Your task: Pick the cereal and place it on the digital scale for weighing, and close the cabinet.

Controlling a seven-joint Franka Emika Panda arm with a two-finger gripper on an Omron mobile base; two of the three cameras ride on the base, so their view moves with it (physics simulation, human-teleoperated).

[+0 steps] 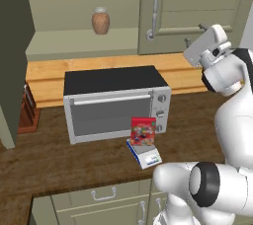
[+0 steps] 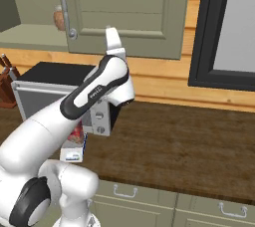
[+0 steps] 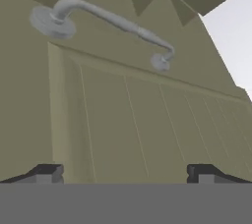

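Note:
The cereal [image 1: 143, 131], a small red box, stands upright on the digital scale [image 1: 147, 158] in front of the toaster oven; the arm half hides the cereal [image 2: 77, 134] and the scale [image 2: 71, 155] in the right base view. The cabinet [image 1: 197, 7] has its left door [image 1: 11, 71] swung wide open, and a panelled door with a silver bar handle [image 1: 154, 12] faces the room. My gripper [image 1: 194, 33] is raised close to that panelled door [image 3: 147, 129], below its handle [image 3: 108, 19]. The gripper [image 3: 125, 174] is open with nothing between its fingertips [image 3: 47, 173].
A brown vase [image 1: 100, 20] stands on the open cabinet shelf. The silver toaster oven [image 1: 116, 101] takes up the counter's middle. A knife block [image 1: 27, 110] stands at the left. A dark-framed window [image 2: 224, 32] is on the back wall, at the right. Drawer fronts [image 1: 104, 197] run below the wooden counter.

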